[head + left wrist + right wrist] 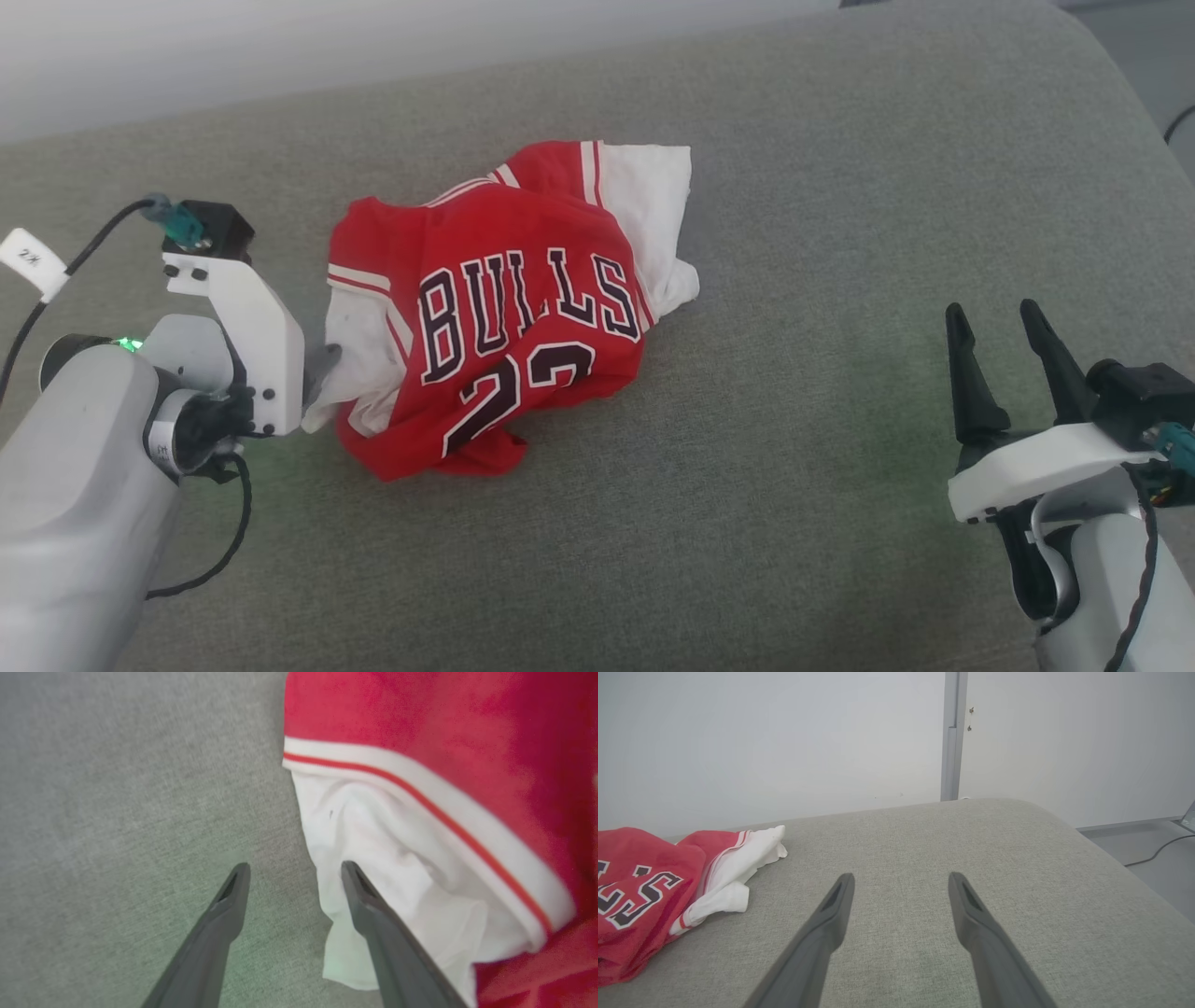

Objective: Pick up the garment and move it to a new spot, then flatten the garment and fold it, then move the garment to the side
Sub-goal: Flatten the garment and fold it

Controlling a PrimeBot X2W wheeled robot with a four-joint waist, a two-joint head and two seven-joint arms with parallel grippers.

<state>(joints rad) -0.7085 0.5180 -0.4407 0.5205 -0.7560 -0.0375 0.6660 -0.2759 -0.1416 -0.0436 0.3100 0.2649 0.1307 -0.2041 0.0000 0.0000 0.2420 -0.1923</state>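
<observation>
So the jersey [504, 308] is lying crumpled in the middle of the grey cushion [840, 233], BULLS lettering facing up, with white inside fabric poking out at the far end and on my left side. My left gripper [292, 872] is spread wide right at that white left edge, one finger over the cloth and the other over bare cushion, not pinching anything, though I can't tell if it's touching. My right gripper [991, 313] is spread too, holding nothing, well off to the jersey's right.
</observation>
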